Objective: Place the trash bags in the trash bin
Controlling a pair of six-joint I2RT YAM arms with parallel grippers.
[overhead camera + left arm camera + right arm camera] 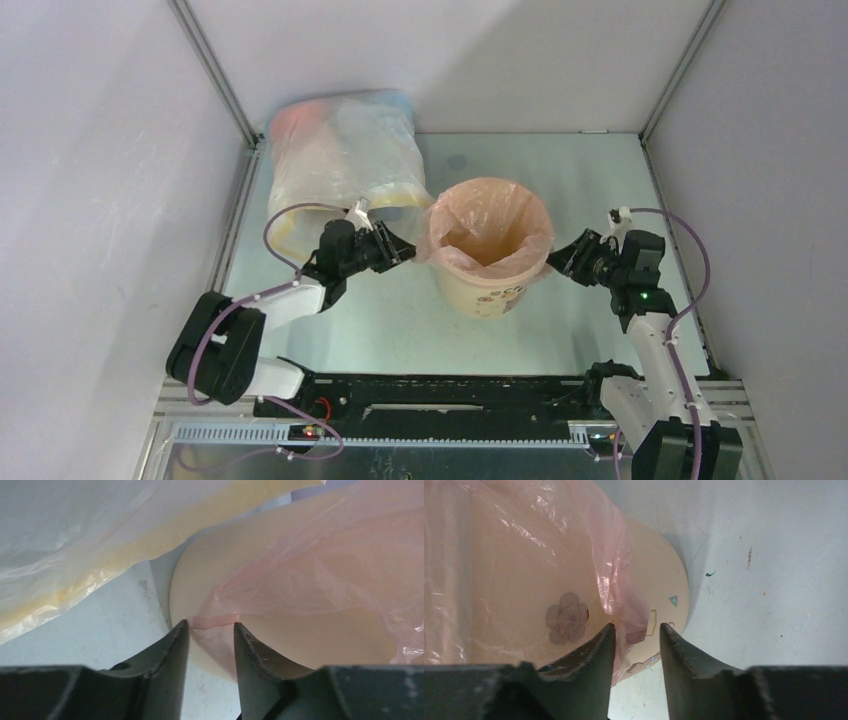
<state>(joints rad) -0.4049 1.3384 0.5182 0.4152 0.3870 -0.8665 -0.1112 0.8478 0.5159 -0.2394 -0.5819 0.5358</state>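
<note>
Left pincer stood half-open, hem of the trash bag between its jaws, unpinched; right pincer likewise. Bag lined the trash bin, frame centre. I judged: nip film only, draw both sides down evenly

A clear whitish sack with a yellow hem lies far left on the table. Something reddish, perhaps, shows through.
</note>
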